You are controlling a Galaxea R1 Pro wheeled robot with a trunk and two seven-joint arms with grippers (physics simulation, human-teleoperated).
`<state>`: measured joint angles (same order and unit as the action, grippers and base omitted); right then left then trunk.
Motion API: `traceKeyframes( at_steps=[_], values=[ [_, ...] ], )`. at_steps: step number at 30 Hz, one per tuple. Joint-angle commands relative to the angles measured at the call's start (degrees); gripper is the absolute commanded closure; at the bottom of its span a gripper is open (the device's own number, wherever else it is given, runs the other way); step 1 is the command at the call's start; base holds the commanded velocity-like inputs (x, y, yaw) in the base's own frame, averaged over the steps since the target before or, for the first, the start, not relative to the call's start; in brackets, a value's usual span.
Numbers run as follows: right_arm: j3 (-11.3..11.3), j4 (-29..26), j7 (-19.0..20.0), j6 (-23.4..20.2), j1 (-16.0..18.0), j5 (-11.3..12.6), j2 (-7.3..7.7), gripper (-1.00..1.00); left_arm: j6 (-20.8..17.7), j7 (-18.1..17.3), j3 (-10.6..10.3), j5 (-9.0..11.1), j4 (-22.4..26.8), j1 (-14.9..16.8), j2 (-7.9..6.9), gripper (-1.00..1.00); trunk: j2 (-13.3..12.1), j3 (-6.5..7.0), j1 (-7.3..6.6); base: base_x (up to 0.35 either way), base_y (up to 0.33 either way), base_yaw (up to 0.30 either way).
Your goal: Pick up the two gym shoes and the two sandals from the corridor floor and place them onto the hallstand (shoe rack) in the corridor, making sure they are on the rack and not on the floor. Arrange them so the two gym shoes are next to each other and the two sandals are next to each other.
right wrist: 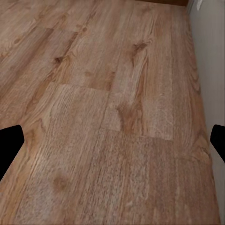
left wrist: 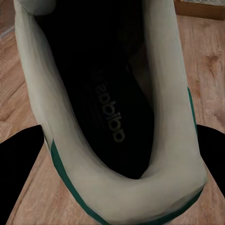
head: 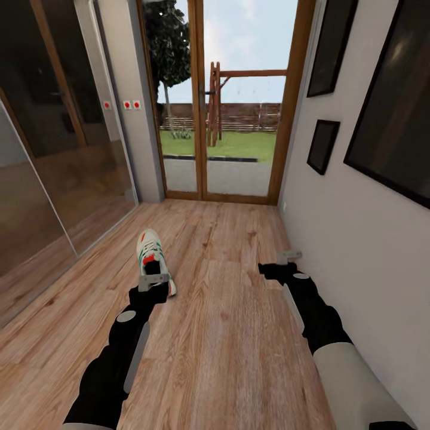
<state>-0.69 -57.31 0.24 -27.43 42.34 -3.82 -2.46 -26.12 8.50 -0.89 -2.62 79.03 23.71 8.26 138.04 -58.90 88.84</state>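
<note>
One gym shoe (head: 150, 252), white with green stripes and red-orange accents, lies on the corridor floor (head: 227, 322), toe pointing toward the glass door. My left gripper (head: 154, 282) sits at its heel. In the left wrist view the gym shoe's dark opening (left wrist: 101, 93) lies between the two dark fingers (left wrist: 18, 159), which press its sides, so my left gripper (left wrist: 121, 145) is shut on the heel. Near the right wall my right gripper (head: 289, 258) hovers open over bare planks (right wrist: 112, 117), its fingertips (right wrist: 9, 145) wide apart. The sandals and the hallstand are out of view.
A tall mirrored wardrobe (head: 54, 167) lines the left side. A wood-framed glass door (head: 239, 101) to a garden closes the far end. The right wall (head: 346, 239) carries dark framed pictures (head: 322, 145). Open floor runs between shoe and right wall.
</note>
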Motion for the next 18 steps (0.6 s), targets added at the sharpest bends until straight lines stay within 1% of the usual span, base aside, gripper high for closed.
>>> traceKeyframes(
  at_steps=[1, 9, 18],
  values=[
    [0.0, -0.1, 0.0, -0.3, 0.0, -0.4, 0.0, -1.0, -0.3, 0.2, -0.1, -0.3, 0.1, 0.0, -0.02, 1.0, 0.0, 0.03, -0.01, 0.0, 0.0, 0.0],
    [0.0, -0.1, 0.0, -0.3, 0.0, -0.5, 0.0, -1.0, -0.3, 0.2, -0.1, -0.3, 0.2, 0.0, -0.01, 1.0, 0.0, 0.21, -0.01, 0.0, 0.0, 0.0],
    [0.0, -0.1, 0.0, -0.3, 0.0, -0.5, 0.0, -1.0, -0.3, 0.2, -0.1, -0.3, 0.2, 0.0, -0.04, 1.0, 3.6, -1.4, 1.96, 0.0, 0.0, 0.0]
  ],
)
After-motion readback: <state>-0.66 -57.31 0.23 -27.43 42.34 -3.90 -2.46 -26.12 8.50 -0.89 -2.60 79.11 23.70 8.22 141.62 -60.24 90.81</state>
